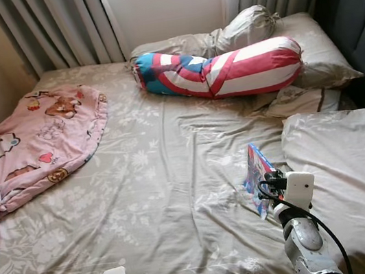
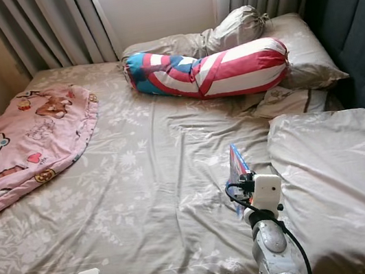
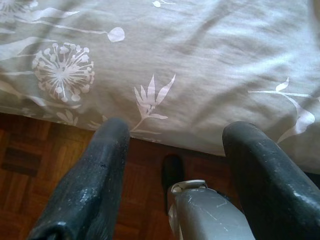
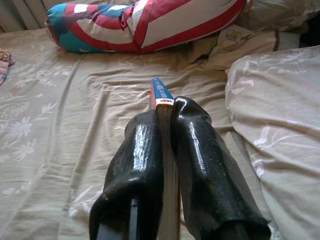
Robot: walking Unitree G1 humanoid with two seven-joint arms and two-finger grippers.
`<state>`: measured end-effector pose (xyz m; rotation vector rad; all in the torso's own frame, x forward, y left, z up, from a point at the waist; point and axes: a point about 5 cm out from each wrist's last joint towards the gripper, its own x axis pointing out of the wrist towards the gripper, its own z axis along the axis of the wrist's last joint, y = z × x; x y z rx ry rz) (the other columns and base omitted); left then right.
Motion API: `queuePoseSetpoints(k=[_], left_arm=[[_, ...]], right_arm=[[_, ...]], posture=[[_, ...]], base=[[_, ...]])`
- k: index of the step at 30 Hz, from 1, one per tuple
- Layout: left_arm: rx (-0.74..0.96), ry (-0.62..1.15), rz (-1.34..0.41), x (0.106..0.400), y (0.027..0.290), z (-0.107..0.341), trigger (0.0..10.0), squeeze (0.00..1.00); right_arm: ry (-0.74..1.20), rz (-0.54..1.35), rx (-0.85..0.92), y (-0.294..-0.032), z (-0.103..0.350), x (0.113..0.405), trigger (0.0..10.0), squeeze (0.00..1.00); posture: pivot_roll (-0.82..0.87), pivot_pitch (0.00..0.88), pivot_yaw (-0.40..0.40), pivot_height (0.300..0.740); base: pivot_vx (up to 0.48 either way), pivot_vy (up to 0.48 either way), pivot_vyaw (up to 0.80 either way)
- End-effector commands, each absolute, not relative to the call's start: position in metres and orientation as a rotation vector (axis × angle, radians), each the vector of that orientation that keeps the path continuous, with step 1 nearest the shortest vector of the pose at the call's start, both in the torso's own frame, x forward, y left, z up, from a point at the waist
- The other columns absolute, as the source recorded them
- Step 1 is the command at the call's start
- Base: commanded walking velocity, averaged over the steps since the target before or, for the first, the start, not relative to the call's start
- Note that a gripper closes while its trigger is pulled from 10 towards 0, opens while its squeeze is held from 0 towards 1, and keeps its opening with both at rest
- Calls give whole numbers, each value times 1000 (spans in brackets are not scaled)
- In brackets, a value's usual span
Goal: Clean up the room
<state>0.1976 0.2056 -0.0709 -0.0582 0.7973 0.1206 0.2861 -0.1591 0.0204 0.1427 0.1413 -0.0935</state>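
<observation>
- My right gripper point(image 4: 167, 117) is clamped on a thin book point(image 4: 162, 94); the two black fingers point(image 4: 195, 150) press flat against its covers, and the blue-and-red spine edge projects just past the fingertips at 12 o'clock.
- In the head views the book point(image 1: 257, 170) stands on edge above the bed sheet point(image 1: 141, 185), directly ahead of my right wrist, at roughly 5 o'clock in the frame.
- My left gripper point(image 3: 175, 137) is low at the near edge of the bed, at 7 o'clock in the head views; its fingers point(image 3: 100, 170) are spread apart with nothing between them. Beyond them lie the hanging floral sheet and a strip of wooden parquet floor point(image 3: 30, 160).
- A large pale pillow point(image 1: 351, 152) lies just beside the book at 3 o'clock, clear of it, with a strip of bed sheet showing between them.
- A pink cartoon-print blanket point(image 1: 31, 147) is bunched at 9 to 10 o'clock, well apart from the book.
- A long bolster point(image 1: 227, 67) in red, white and blue stripes lies across the bed at 12 to 1 o'clock.
- Behind the bolster are more beige pillows point(image 1: 248, 26), then grey curtains point(image 1: 60, 24) at 11 o'clock and a dark upholstered headboard point(image 1: 362, 18) at 2 o'clock.
</observation>
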Motion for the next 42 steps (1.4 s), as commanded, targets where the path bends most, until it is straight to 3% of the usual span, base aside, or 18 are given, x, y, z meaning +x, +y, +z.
queuePoseSetpoints(k=[1, 5, 17, 23, 31, 42], left_arm=[[-55, 821, 130, 189, 211, -74, 10000, 0], [-56, 824, 130, 189, 210, -75, 10000, 0], [-45, 728, 132, 212, 204, -62, 10000, 0], [-70, 535, 143, 237, 211, -39, 10000, 0], [-73, 259, 83, 275, 201, 2, 10000, 0], [-83, 202, 62, 279, 192, 9, 10000, 0]], right_arm=[[88, -82, 143, -156, 30, 291, 10000, 0], [113, -75, 135, -155, 28, 292, 10000, 0], [107, -65, 136, -153, 28, 292, 10000, 0], [98, -59, 143, -152, 29, 290, 10000, 0], [81, -48, 159, -150, 31, 290, 10000, 0], [81, -46, 171, -149, 31, 291, 10000, 0]], posture=[[46, 32, 16, 740], [45, 32, 16, 740], [48, 32, 16, 661], [40, 31, 18, 661], [42, 30, 20, 661], [41, 31, 21, 661]], base=[[0, 0, 0], [0, 0, 0], [0, 0, 0], [0, 0, 0], [0, 0, 0], [0, 0, 0]])
